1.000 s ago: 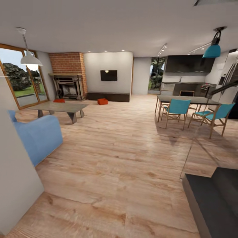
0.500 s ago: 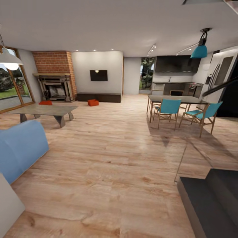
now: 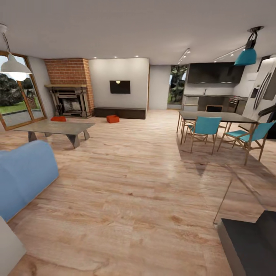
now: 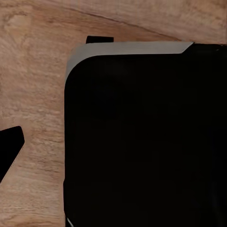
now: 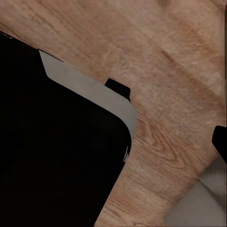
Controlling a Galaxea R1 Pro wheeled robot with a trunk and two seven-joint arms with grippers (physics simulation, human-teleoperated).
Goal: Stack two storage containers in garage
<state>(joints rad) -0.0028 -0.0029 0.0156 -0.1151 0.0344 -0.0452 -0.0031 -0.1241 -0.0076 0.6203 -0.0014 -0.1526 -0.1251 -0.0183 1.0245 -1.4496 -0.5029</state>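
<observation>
While the head camera looked across the living room's light wood plank floor (image 3: 130, 180), a white cone-shaped pendant lamp (image 3: 14, 68) hung at the far left before a wood-framed glass door (image 3: 17, 103). Below it, the rounded corner of a blue upholstered sofa (image 3: 23, 176) stood nearest the camera, and beyond that sat a low grey slab coffee table (image 3: 53, 127) on angled legs. Behind the table rose the red brick chimney (image 3: 68, 71) over an ornate dark fireplace (image 3: 70, 101).

1 of the 2 red-orange open-topped storage containers (image 3: 58, 119) lay on the planks just in front of the fireplace, partly hidden by the coffee table. The second red-orange container (image 3: 112, 119) rested on the floor further right, just before the long low dark-brown cabinet (image 3: 120, 112), well apart from the first. A black wall-mounted screen (image 3: 120, 87) hung above the cabinet.

Further right stood a dark dining table (image 3: 216, 116) with 2 teal wooden-legged chairs (image 3: 205, 128), a teal pendant lamp (image 3: 245, 56) above them and dark kitchen cabinets (image 3: 214, 73) behind. At the lower right corner sat a dark grey block (image 3: 249, 245).

Both wrist views looked down at plank floor past a black rounded body with a pale grey edge (image 4: 142, 142); from these I could not tell whether either gripper's fingers were apart or together.
</observation>
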